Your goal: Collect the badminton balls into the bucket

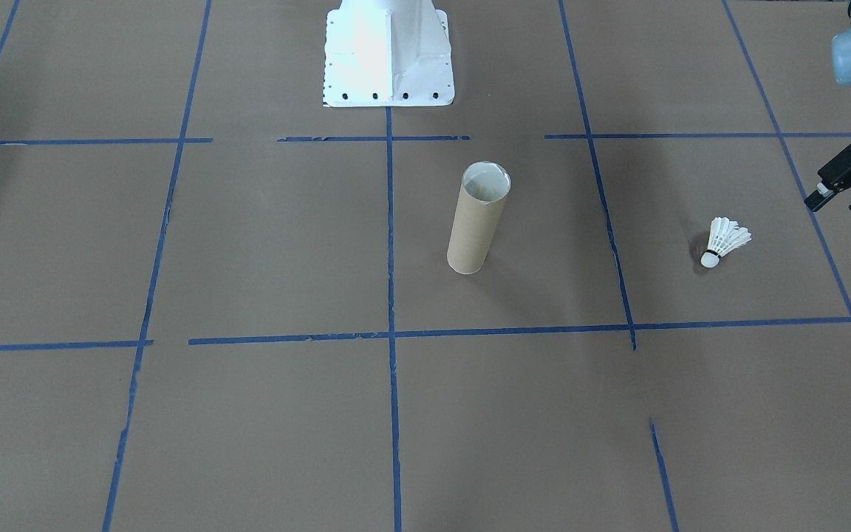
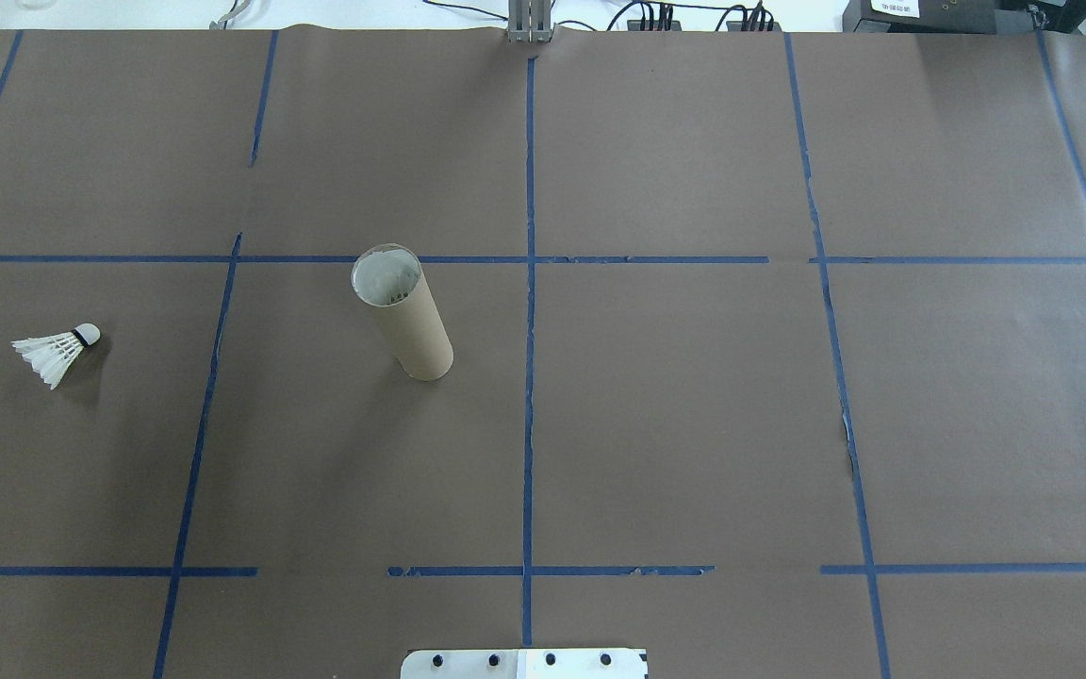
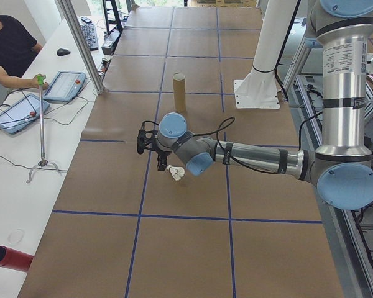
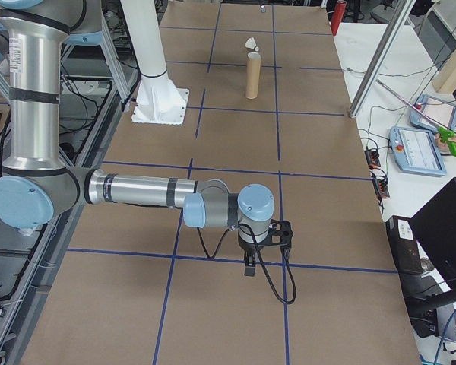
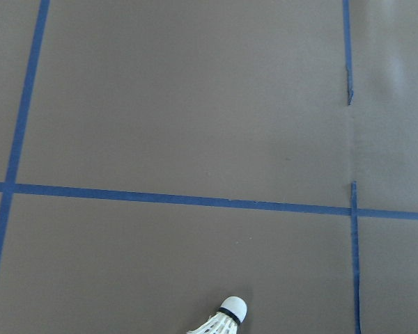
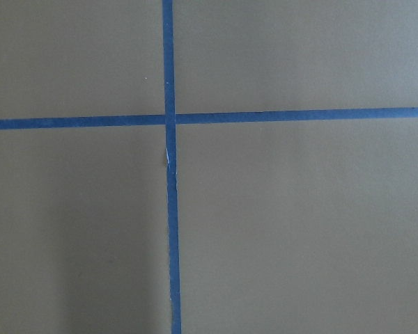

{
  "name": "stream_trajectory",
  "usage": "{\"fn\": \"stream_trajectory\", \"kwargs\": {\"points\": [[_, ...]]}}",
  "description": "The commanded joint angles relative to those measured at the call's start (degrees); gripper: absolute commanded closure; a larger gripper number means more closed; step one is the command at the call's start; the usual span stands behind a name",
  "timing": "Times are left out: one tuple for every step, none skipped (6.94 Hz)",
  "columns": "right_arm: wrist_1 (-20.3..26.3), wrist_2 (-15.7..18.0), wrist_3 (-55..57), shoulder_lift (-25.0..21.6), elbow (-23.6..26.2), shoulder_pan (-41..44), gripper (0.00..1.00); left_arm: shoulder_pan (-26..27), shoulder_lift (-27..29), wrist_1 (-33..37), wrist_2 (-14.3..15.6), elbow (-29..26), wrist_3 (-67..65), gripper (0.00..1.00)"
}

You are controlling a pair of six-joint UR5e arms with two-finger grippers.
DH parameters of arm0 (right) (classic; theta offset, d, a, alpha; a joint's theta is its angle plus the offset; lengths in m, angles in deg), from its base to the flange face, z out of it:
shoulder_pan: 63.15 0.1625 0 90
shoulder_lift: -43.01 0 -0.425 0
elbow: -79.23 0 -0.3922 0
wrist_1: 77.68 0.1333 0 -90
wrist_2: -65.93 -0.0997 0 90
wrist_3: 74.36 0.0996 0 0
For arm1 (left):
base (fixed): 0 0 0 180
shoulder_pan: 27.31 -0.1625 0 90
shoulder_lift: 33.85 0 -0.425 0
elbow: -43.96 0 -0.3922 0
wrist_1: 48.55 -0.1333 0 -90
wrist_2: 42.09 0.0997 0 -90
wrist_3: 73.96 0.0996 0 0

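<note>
The badminton ball (image 1: pixel 725 241) is a white feather shuttlecock lying on its side on the brown table. It also shows in the overhead view (image 2: pixel 57 354) and at the bottom edge of the left wrist view (image 5: pixel 219 321). The bucket (image 1: pixel 477 222), a tan cardboard tube, stands upright near the table's middle (image 2: pixel 403 316), with feathers visible inside it from overhead. My left gripper (image 1: pixel 839 201) hovers open and empty above the table, a short way from the shuttlecock (image 3: pixel 176 172). My right gripper (image 4: pixel 264 249) hangs far from both; I cannot tell whether it is open or shut.
The white metal base (image 1: pixel 388 59) stands behind the bucket. Blue tape lines (image 2: pixel 529 377) grid the brown paper. A person (image 3: pixel 9 46) sits at a side table with tablets (image 3: pixel 18 112), a metal stand (image 3: pixel 42 124) and a red cylinder (image 3: pixel 9 257).
</note>
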Motion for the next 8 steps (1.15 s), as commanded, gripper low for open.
{"fn": "stream_trajectory", "kwargs": {"points": [[0.00, 0.00, 0.00, 0.00, -0.02, 0.00, 0.00, -0.77, -3.15, 16.62, 1.55, -6.16, -4.81, 0.00], [0.00, 0.00, 0.00, 0.00, -0.02, 0.00, 0.00, -1.20, -4.02, 23.11, 5.38, -9.07, -8.66, 0.00], [0.00, 0.00, 0.00, 0.00, -0.02, 0.00, 0.00, -3.64, -3.95, 29.09, 6.29, -12.66, -16.79, 0.00], [0.00, 0.00, 0.00, 0.00, -0.02, 0.00, 0.00, -4.97, -3.95, 33.24, 7.08, -14.70, -22.27, 0.00], [0.00, 0.00, 0.00, 0.00, -0.02, 0.00, 0.00, -6.81, -4.03, 34.67, 7.70, -14.81, -27.20, 0.00], [0.00, 0.00, 0.00, 0.00, -0.02, 0.00, 0.00, -9.53, -3.95, 36.43, 10.84, -14.72, -32.99, 0.00], [0.00, 0.00, 0.00, 0.00, -0.02, 0.00, 0.00, -13.91, -3.95, 38.88, 15.13, -14.72, -39.75, 0.00], [0.00, 0.00, 0.00, 0.00, -0.02, 0.00, 0.00, -18.48, -3.86, 40.39, 20.31, -14.72, -45.73, 0.00]]}}
